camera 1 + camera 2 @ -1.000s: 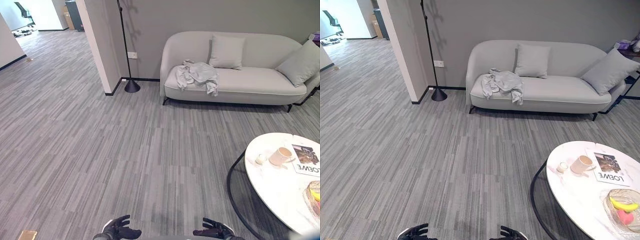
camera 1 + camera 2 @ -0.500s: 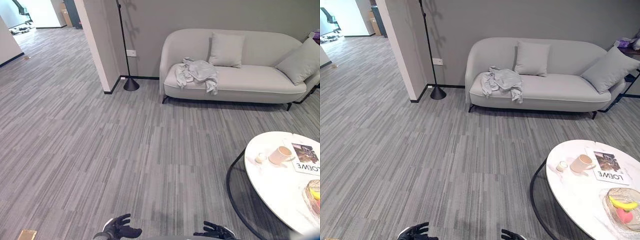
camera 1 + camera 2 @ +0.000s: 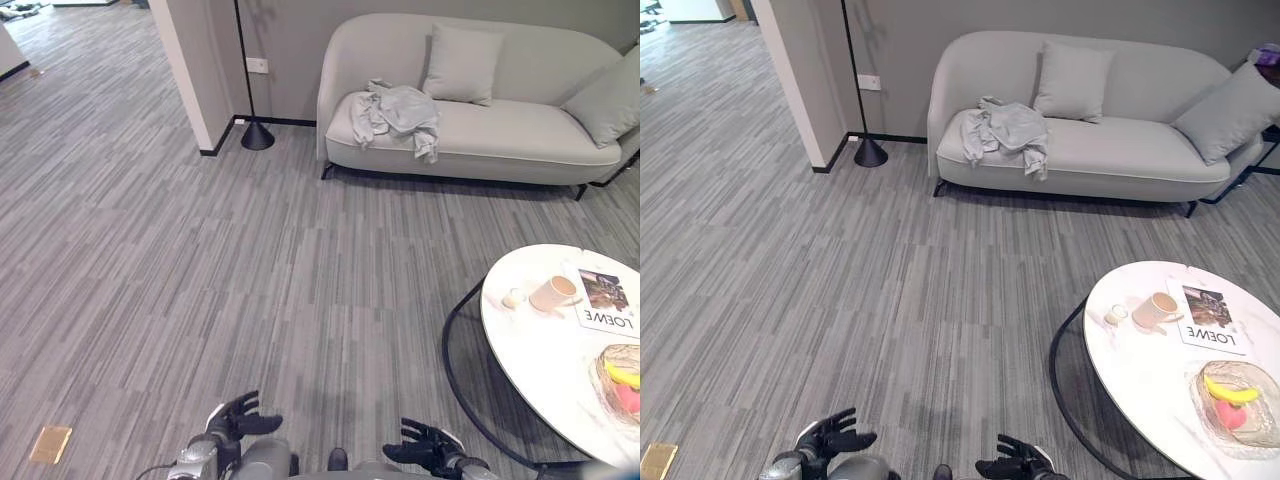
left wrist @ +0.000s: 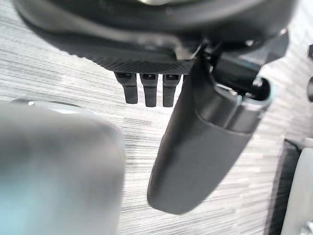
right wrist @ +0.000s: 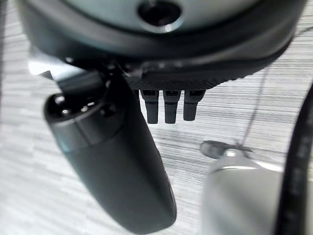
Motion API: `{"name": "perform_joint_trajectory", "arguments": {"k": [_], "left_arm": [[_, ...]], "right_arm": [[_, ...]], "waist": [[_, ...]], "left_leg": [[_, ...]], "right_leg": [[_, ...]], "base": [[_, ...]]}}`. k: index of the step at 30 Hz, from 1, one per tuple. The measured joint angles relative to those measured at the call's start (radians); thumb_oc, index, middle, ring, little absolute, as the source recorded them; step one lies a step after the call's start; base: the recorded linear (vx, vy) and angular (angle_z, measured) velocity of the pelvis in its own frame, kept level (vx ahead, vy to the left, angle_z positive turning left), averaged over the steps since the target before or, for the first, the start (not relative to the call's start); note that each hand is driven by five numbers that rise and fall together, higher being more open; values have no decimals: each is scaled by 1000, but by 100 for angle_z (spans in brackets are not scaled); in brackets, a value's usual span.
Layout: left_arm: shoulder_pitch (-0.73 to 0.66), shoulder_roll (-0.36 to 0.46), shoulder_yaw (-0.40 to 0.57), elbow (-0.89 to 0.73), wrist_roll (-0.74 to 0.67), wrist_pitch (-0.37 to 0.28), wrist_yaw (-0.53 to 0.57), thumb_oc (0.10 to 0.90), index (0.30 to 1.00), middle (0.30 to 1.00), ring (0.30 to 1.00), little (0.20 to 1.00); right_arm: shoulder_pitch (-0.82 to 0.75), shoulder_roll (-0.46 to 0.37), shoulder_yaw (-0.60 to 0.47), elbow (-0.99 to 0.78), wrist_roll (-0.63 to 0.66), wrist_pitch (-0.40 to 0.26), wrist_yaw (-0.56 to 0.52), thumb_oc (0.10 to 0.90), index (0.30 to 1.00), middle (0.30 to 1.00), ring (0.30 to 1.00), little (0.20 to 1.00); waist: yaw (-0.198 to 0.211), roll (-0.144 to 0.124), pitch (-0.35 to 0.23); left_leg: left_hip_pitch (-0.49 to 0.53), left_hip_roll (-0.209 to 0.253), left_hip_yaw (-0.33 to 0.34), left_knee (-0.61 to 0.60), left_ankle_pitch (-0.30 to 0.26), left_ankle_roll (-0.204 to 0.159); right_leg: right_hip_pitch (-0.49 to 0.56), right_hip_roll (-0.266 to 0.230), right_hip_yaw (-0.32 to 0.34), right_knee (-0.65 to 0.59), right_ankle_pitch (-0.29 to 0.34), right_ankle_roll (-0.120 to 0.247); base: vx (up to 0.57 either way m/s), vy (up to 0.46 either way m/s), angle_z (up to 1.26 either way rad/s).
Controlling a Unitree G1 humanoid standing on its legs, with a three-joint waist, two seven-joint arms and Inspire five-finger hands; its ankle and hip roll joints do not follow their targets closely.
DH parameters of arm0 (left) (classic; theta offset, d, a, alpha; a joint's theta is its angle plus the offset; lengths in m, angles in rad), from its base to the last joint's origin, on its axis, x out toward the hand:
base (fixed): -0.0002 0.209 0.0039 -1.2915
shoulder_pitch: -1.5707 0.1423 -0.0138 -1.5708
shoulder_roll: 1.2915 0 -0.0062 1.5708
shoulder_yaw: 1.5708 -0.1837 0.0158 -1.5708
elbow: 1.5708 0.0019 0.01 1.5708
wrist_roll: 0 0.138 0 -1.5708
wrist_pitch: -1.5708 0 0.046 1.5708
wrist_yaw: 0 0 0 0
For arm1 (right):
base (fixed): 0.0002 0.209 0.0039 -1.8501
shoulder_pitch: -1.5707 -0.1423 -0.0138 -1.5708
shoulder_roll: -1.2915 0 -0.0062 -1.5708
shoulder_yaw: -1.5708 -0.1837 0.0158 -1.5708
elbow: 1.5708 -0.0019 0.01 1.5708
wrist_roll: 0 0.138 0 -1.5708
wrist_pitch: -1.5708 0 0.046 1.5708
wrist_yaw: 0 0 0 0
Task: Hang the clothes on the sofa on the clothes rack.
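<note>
A crumpled light grey garment (image 3: 397, 110) lies on the left part of a pale grey sofa (image 3: 480, 150) against the far wall, one sleeve hanging over the seat's front. My left hand (image 3: 233, 418) and right hand (image 3: 425, 446) hang low at the near edge of the eye views, far from the sofa, fingers relaxed and holding nothing. In the wrist views the left hand's thumb (image 4: 195, 152) and the right hand's thumb (image 5: 117, 171) stand out straight above the carpet.
A round white table (image 3: 1160, 390) stands at the near right with a cup (image 3: 1155, 309), a magazine and a fruit bowl (image 3: 1235, 400). A black floor lamp (image 3: 255, 130) stands by a wall corner left of the sofa. Two cushions lie on the sofa. Grey carpet (image 3: 250, 280) stretches between.
The camera has tipped downward and moved forward a little: sofa and table sit higher and closer in the picture, and both hands show more fully.
</note>
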Motion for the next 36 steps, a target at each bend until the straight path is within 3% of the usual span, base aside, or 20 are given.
{"name": "perform_joint_trajectory", "arguments": {"k": [3, 4, 6, 10, 11, 12, 13, 14, 16, 17, 20, 23, 26, 28, 30, 31, 32, 33, 34, 36], "left_arm": [[3, -3, 29, -2, -34, -3, 5, 800, 900, 900, 900, 900], [7, -3, 33, -1, -37, -8, 9, 800, 900, 900, 900, 900], [-1, -1, 40, 17, -56, -10, 31, 800, 900, 900, 900, 900], [13, -1, 82, 33, -62, -15, 44, 800, 900, 900, 900, 900], [19, -3, 104, 56, -58, -12, 44, 800, 900, 900, 900, 900], [41, -1, 105, 67, -54, -13, 46, 800, 900, 900, 900, 900], [70, -3, 98, 65, -54, -12, 45, 800, 900, 900, 900, 900], [61, 5, 94, 71, -50, -12, 45, 800, 900, 900, 900, 900], [32, 19, 65, 68, -47, -14, 43, 800, 900, 900, 900, 900], [27, 28, 26, 68, -25, -12, 37, 800, 900, 900, 900, 900], [11, 30, -16, 52, -5, -12, 28, 800, 900, 900, 900, 900], [2, 37, -14, 36, -5, -11, 21, 800, 900, 900, 900, 900], [-6, 43, -7, 49, 7, -11, 26, 800, 900, 900, 900, 900], [-5, 28, -1, 71, 38, -16, 19, 800, 900, 900, 900, 900], [1, 21, 6, 94, 64, -8, 7, 800, 900, 900, 900, 900], [12, 8, 4, 95, 64, -8, 2, 800, 900, 900, 900, 900], [13, -7, -3, 103, 64, -9, 2, 800, 900, 900, 900, 900], [12, -21, -11, 108, 76, -8, -2, 800, 900, 900, 900, 900], [14, -27, -11, 108, 85, -9, -5, 800, 900, 900, 900, 900], [23, -39, -11, 94, 96, -11, -15, 800, 900, 900, 900, 900]], "right_arm": [[-8, -8, 3, -47, 0, 1, 1, 800, 900, 900, 900, 900], [-13, -15, 13, -55, 1, 1, 1, 800, 900, 900, 900, 900], [-56, -24, 34, -36, 2, 0, -1, 800, 900, 900, 900, 900], [-70, -29, 30, -21, 1, -6, -2, 800, 900, 900, 900, 900], [-39, -6, 17, 20, 1, -20, 3, 800, 900, 900, 900, 900], [-12, -13, 15, 26, 1, -20, 3, 800, 900, 900, 900, 900], [4, -26, 30, 39, 0, -19, 3, 800, 900, 900, 900, 900], [9, -16, 28, 46, 3, -18, -4, 800, 900, 900, 900, 900], [19, -11, 28, 47, -1, -11, 6, 800, 900, 900, 900, 900], [18, -11, 7, 33, 0, -9, 12, 800, 900, 900, 900, 900], [33, -14, 3, 13, -1, -9, 14, 800, 900, 900, 900, 900], [27, -22, -11, -25, 0, -28, 5, 800, 900, 900, 900, 900], [7, -12, -10, -26, -1, -20, 20, 800, 900, 900, 900, 900], [15, -2, -39, -19, 4, -21, 30, 800, 900, 900, 900, 900], [6, 10, -59, -19, 2, -20, 37, 800, 900, 900, 900, 900], [9, 10, -75, -17, 4, -22, 39, 800, 900, 900, 900, 900], [0, 9, -95, -4, 4, -22, 41, 800, 900, 900, 900, 900], [-3, 9, -99, 14, 4, -20, 41, 800, 900, 900, 900, 900], [5, 8, -99, 18, 1, -19, 41, 800, 900, 900, 900, 900], [4, -6, -91, 33, -2, -18, 42, 800, 900, 900, 900, 900]], "waist": [[3, 7, 12], [8, 9, 11], [35, 22, 21], [60, 31, 6], [51, -9, -24], [58, -17, -74], [51, 18, -102], [40, -1, -109], [27, 13, -107], [-2, 13, -98], [-26, 42, -94], [-66, 74, -85], [-85, 62, -74], [-107, 73, -65], [-135, 64, -61], [-144, 63, -60], [-144, 85, -55], [-146, 92, -52], [-147, 92, -57], [-123, 89, -60]], "left_leg": [[-1, 33, 25, -297, 38, 9], [17, 54, 39, -458, 70, -1], [8, 112, 43, -646, 135, -32], [-13, 163, 75, -641, 181, -13], [0, 115, 132, -588, 170, 11], [38, 88, 146, -580, 149, 29], [90, 101, 150, -627, 236, 69], [111, 77, 150, -638, 224, 82], [169, 65, 153, -635, 171, 127], [215, 35, 144, -636, 143, 138], [306, -19, 133, -636, 46, 185], [364, -20, 107, -633, 24, 152], [415, -17, 63, -627, -43, 121], [439, 3, 32, -620, -94, 112], [465, 12, 9, -615, -121, 96], [510, 26, -9, -634, -139, 76], [533, 52, -21, -627, -152, 58], [528, 75, -42, -555, -155, 47], [527, 80, -43, -524, -140, 23], [508, 95, -26, -389, -92, -25]], "right_leg": [[29, 5, 8, -57, 23, 21], [45, 17, 25, -92, 33, 34], [69, 41, 64, -104, 36, 30], [150, 45, 107, -104, -23, 35], [183, -6, 104, -102, -70, 71], [194, -25, 106, -72, -99, 96], [209, -3, 91, -22, -122, 131], [200, -22, 82, 14, -134, 145], [46, -55, 43, 416, -139, 174], [-70, -112, 8, 713, -103, 210], [-249, -230, -16, 877, -113, 200], [-330, -244, -83, 632, -102, 216], [-336, -163, -103, 176, -9, 282], [-363, -124, -103, 105, 104, 281], [-375, -109, -127, -6, 145, 282], [-363, -109, -139, -1, 196, 245], [-342, -92, -148, 27, 220, 218], [-310, -79, -140, 44, 225, 212], [-285, -71, -136, 34, 224, 212], [-200, -44, -136, -5, 207, 145]], "base": [[402, 116, 2], [413, 113, -14], [486, 159, -46], [636, 288, -50], [363, 179, -34], [541, 280, -37], [468, 279, -23], [432, 309, 1], [419, 324, 6], [484, 302, 18], [521, 133, 14], [525, -85, 30], [683, -109, 33], [574, -119, 39], [753, -239, 43], [691, -236, 59], [634, -244, 64], [183, -88, 56], [557, -303, 68], [548, -343, 30]]}}
